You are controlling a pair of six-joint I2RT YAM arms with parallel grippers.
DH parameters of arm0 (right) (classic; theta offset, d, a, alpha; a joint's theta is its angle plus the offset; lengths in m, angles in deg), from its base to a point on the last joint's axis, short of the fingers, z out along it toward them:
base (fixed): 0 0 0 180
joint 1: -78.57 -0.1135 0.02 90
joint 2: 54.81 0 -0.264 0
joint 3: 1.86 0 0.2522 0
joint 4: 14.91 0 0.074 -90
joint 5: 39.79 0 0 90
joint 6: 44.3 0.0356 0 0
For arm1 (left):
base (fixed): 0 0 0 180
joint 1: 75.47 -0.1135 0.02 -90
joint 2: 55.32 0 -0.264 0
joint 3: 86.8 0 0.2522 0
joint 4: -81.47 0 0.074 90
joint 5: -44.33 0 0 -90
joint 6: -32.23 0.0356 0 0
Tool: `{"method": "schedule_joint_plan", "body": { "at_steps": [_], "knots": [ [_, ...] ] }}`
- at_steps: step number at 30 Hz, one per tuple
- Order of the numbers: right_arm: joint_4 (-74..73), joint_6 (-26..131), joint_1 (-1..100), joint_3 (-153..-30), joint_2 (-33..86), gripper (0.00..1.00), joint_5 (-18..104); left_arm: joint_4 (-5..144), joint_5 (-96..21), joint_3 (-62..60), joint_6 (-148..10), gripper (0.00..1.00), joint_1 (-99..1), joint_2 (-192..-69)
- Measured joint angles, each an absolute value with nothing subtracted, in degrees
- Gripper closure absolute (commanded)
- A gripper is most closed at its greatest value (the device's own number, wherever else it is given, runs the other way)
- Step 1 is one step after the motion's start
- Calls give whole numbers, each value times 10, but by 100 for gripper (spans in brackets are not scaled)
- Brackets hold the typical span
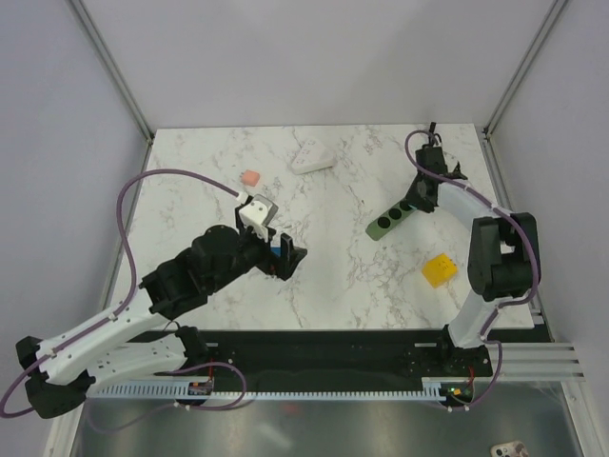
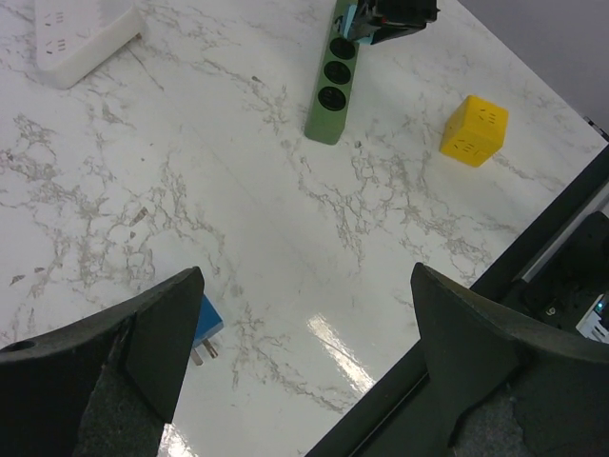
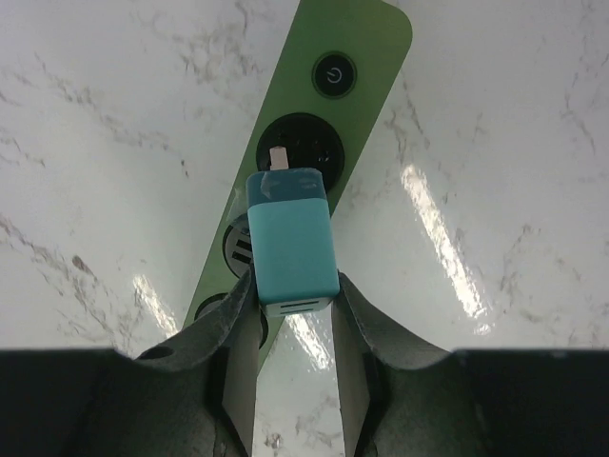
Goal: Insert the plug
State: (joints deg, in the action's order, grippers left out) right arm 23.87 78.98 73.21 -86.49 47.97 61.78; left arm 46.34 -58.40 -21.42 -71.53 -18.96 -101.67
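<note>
Right wrist, jaws angled down, clamping adapter (image 3: 292,238)

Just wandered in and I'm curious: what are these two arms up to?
The right gripper is shut on a teal plug, holding it over a socket of the green power strip; it isn't visibly seated. The left gripper hangs open over the table, a blue plug lying beside one finger.
</note>
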Motion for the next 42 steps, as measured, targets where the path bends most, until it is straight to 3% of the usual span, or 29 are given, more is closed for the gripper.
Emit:
{"method": "schedule_joint_plan", "body": {
  "at_steps": [9,22,42],
  "knots": [
    [293,816,676,-800,406,100,656,467,-563,-199,-767,4,-190,-1104],
    [580,857,741,-1031,535,100,575,465,-541,-183,-783,4,-194,-1110],
    [704,859,808,-1173,643,100,463,463,-547,-212,-790,5,-195,-1097]
  ]
}}
